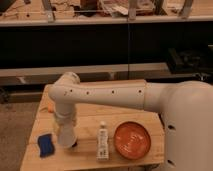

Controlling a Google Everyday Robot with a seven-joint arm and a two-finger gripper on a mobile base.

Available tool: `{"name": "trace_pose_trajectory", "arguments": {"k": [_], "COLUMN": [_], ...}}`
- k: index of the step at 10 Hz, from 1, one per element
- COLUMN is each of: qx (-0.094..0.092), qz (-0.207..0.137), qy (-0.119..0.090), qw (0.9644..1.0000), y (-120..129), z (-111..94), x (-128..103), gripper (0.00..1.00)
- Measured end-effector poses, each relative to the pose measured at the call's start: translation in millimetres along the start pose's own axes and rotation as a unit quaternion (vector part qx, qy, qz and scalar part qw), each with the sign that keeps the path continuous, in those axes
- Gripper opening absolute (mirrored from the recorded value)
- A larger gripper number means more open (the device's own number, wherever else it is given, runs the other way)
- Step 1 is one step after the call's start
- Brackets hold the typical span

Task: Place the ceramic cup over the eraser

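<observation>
The off-white ceramic cup (66,137) is at the end of my arm, low over the left part of the wooden table (90,115); whether it touches the table I cannot tell. My gripper (65,125) is around the middle of the cup, pointing down at a slight tilt, and blends with it in colour. A small dark bit (75,144) shows at the cup's lower right edge; it may be the eraser, the rest of which is hidden.
A blue wavy-edged pad (46,144) lies left of the cup. A white tube (102,141) lies to its right, and beyond that an orange-red round plate (133,140). Dark shelving stands behind the table. My white arm (110,94) spans the table's back.
</observation>
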Motion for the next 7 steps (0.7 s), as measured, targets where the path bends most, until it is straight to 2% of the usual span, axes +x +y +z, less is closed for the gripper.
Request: {"name": "trace_pose_trajectory", "arguments": {"k": [1,2,7], "qx": [0.000,-0.001,-0.003], "qz": [-0.001,-0.001,-0.004], "qy": [0.000,0.000,-0.002], "qw": [1.0000,1.0000,1.0000], "y": [-0.2,0.3,1.7], "z": [0.4,0.9,2.7], "x": [0.2,0.3,0.2], "gripper": [0.68,0.71,0.71]}}
